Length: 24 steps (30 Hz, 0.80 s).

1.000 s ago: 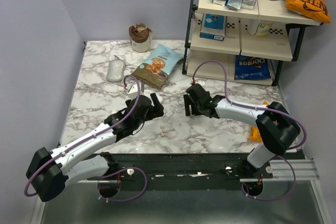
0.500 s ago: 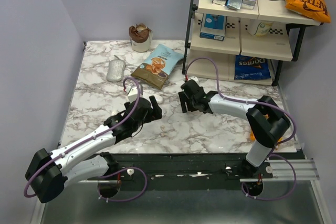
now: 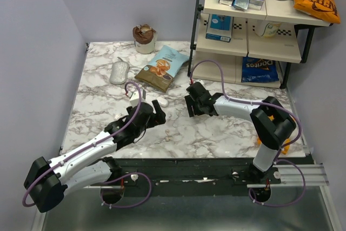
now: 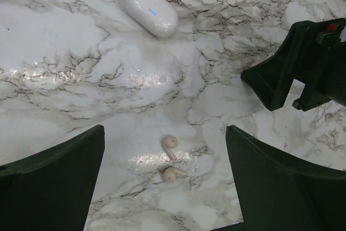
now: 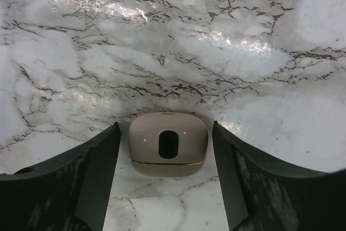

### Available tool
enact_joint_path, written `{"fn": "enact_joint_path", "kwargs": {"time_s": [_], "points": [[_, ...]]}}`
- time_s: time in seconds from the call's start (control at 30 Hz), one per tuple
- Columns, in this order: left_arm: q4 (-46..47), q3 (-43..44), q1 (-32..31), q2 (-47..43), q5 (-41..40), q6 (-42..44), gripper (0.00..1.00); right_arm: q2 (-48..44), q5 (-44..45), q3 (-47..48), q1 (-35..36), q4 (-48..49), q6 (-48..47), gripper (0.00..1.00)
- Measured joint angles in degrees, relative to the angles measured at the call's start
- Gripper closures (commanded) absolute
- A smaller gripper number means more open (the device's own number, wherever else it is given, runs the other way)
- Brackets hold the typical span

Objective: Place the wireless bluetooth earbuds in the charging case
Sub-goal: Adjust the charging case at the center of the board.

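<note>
Two tiny beige earbuds (image 4: 169,145) (image 4: 173,174) lie side by side on the marble, directly under my open left gripper (image 4: 165,131) (image 3: 157,113) and touching neither finger. The white pebble-like charging case (image 4: 151,10) (image 3: 162,101), shut and showing a small blue light, lies beyond them. My right gripper (image 5: 165,131) (image 3: 192,106) stands open to the right of the case. Between its fingers sits a second, beige rounded case (image 5: 168,144) with a dark oval patch, a gap showing on each side.
At the back lie a snack bag (image 3: 162,68), a grey oval object (image 3: 119,71) and a brown-topped cup (image 3: 144,39). A shelf rack (image 3: 248,31) with boxes and chip bags stands at the back right. An orange object (image 3: 263,136) lies by the right arm.
My right gripper has shifted only slightly and its jaws have narrowed a little. The left gripper has drawn slightly back toward the near edge, still open.
</note>
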Motion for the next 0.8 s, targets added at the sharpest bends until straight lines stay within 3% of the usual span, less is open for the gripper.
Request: {"fn": "enact_joint_path", "kwargs": {"time_s": [0.13,0.27,0.37,0.8], "points": [[0.0,-0.3,0.0,0.0,0.0,0.0,0.01,0.4,-1.0,0.5,-0.4,-0.1,0.0,0.31],[0.0,-0.6,0.0,-0.1,0.0,0.0,0.02,0.5,-1.9,0.5,-0.4,0.0,0.1,0.50],[0.0,-0.8,0.0,-0.1,0.0,0.0,0.01,0.4,-2.8,0.5,-0.7,0.2,-0.2,0.57],[0.1,-0.8,0.0,0.1,0.1,0.0,0.02,-3.3,-7.0,-1.5,-0.7,-0.4,2.2,0.70]]}}
